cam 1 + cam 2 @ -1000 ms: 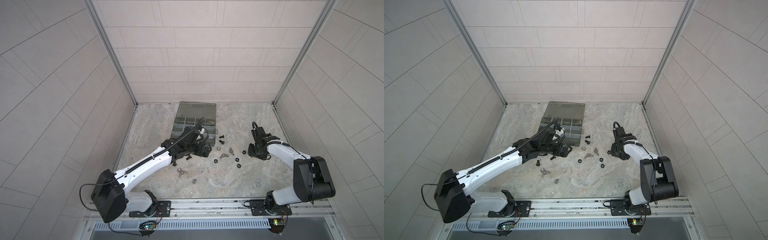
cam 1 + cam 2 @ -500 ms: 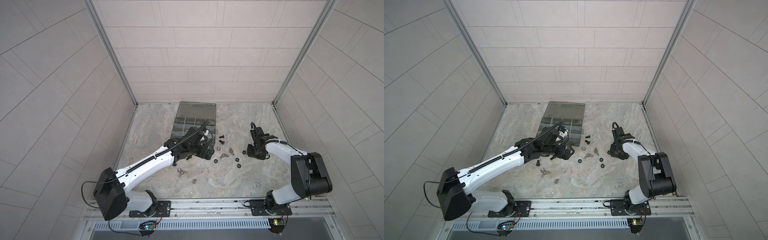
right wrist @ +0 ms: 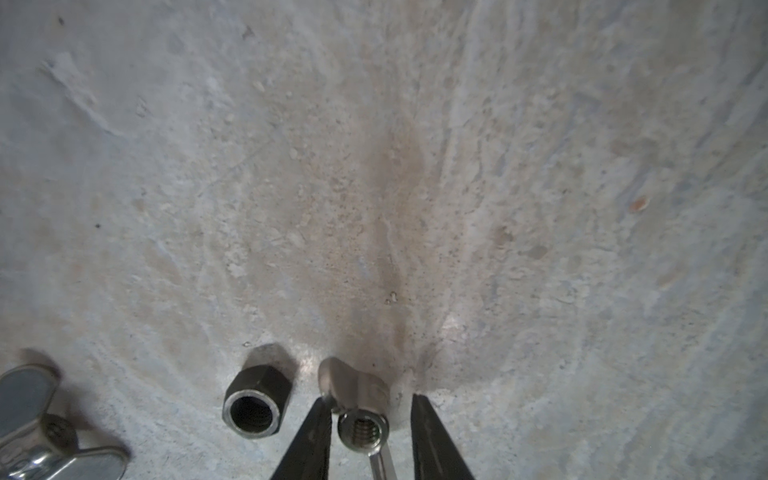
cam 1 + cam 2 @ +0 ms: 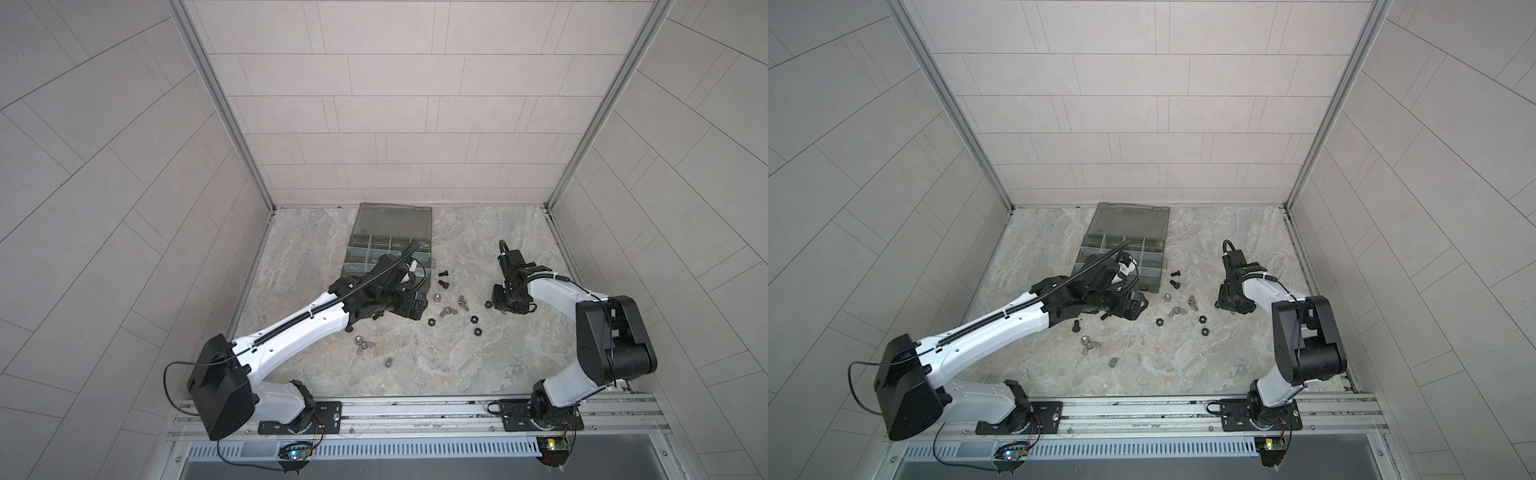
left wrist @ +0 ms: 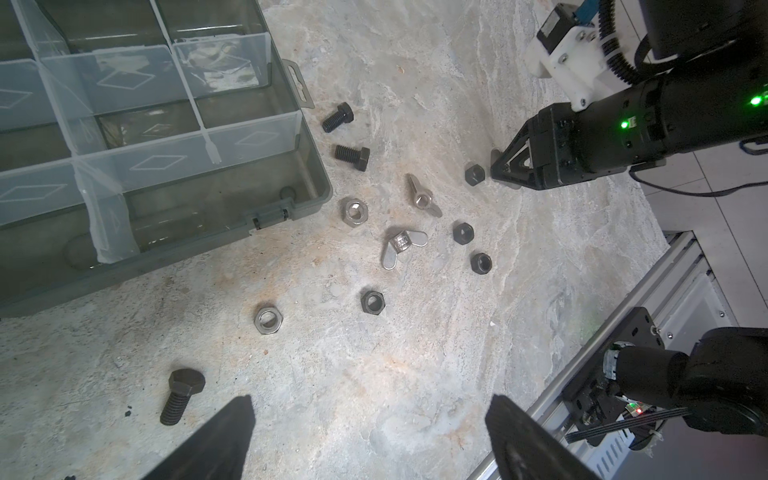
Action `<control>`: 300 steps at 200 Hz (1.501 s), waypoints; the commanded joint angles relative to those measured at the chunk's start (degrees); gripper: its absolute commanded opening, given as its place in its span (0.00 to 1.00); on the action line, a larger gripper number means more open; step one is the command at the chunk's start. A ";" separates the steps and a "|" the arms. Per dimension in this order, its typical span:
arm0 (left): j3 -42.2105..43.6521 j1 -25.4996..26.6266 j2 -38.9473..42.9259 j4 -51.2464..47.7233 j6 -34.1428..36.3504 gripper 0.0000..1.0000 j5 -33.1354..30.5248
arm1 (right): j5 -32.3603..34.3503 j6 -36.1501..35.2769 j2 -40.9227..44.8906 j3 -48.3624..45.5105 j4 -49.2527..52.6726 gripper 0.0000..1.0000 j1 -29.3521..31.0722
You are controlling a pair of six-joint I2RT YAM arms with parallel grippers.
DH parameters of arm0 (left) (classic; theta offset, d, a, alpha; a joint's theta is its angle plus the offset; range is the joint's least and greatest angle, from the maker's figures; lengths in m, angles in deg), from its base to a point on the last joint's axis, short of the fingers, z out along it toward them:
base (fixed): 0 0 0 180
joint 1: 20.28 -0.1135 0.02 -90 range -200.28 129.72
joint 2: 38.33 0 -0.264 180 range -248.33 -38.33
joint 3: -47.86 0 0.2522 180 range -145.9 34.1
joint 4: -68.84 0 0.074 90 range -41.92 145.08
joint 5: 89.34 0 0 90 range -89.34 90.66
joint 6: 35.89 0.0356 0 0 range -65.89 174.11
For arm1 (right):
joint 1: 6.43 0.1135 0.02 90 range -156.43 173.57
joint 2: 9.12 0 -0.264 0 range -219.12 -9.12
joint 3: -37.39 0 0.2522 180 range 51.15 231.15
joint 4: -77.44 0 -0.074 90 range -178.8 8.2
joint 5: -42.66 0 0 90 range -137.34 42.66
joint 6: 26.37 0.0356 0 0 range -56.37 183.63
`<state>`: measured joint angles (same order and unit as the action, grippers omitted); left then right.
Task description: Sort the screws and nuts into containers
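The containers are cells of a grey-green organizer case lying open at the back centre in both top views, case wall. In the left wrist view, black screws, silver wing nuts, silver hex nuts and black hex nuts lie scattered on the stone table. My left gripper hangs open over bare table beside one screw. My right gripper is down at the table with its fingers either side of a silver wing nut. One finger touches it and the other stands slightly apart. A black hex nut lies beside it.
The case's open lid lies flat toward the back wall. More silver nuts lie nearer the front. An aluminium rail runs along the front edge. Tiled walls enclose the table on three sides.
The right gripper's jaws have narrowed around the silver wing nut. The left arm has shifted only slightly, its gripper still wide open.
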<state>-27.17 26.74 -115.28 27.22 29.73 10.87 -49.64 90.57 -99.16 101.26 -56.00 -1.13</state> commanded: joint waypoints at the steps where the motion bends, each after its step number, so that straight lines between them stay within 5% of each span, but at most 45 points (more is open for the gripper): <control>1: -1.37 0.30 -0.22 -1.03 1.00 0.94 -0.68 | 0.73 -0.13 -1.30 0.08 0.60 0.26 -0.13; 69: -1.30 0.26 -0.11 -1.06 1.18 0.94 -1.08 | 0.28 -0.31 -2.73 0.12 0.07 0.21 -0.12; 107: -1.21 0.26 -0.05 -1.23 1.00 0.94 -1.32 | -0.06 -0.49 -3.39 0.34 0.59 0.10 -0.18; 162: -2.30 0.50 -0.04 -3.31 1.27 0.94 -5.80 | 0.11 0.13 2.18 1.88 3.67 0.10 0.21; 243: -3.08 0.68 -0.38 -5.85 1.53 0.94 -9.48 | -2.85 1.55 5.03 13.01 7.62 0.10 6.02; 300: -1.49 0.61 1.72 -6.42 0.94 0.94 -12.16 | -2.17 3.91 -6.96 26.98 7.90 0.09 13.86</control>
<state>-29.43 27.12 -115.21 21.84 30.58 0.84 -52.11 92.60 -100.96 123.32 -49.27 9.78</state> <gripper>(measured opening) 0.941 0.170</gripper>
